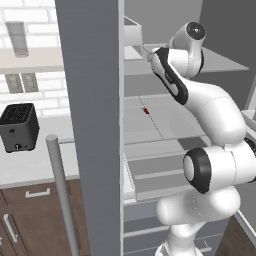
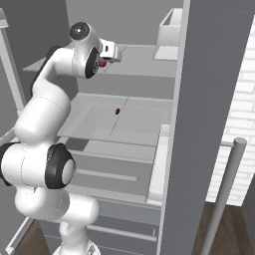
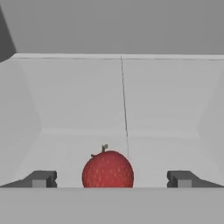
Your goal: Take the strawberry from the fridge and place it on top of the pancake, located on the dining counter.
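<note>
Hand (image 3: pixel 112 179) spread wide inside the open fridge (image 1: pixel 95 125), finger tips (image 3: pixel 41 179) flanking but clear of the strawberry (image 3: pixel 107 169), its lower part cut off. Beyond, pale shelf (image 3: pixel 166 96) and back wall; toaster (image 1: pixel 19 127) on bench (image 1: pixel 30 167) at left.

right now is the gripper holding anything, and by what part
Nothing is held. The gripper is open, its fingertips wide apart on either side of the strawberry, which sits on the fridge shelf untouched between them.
</note>
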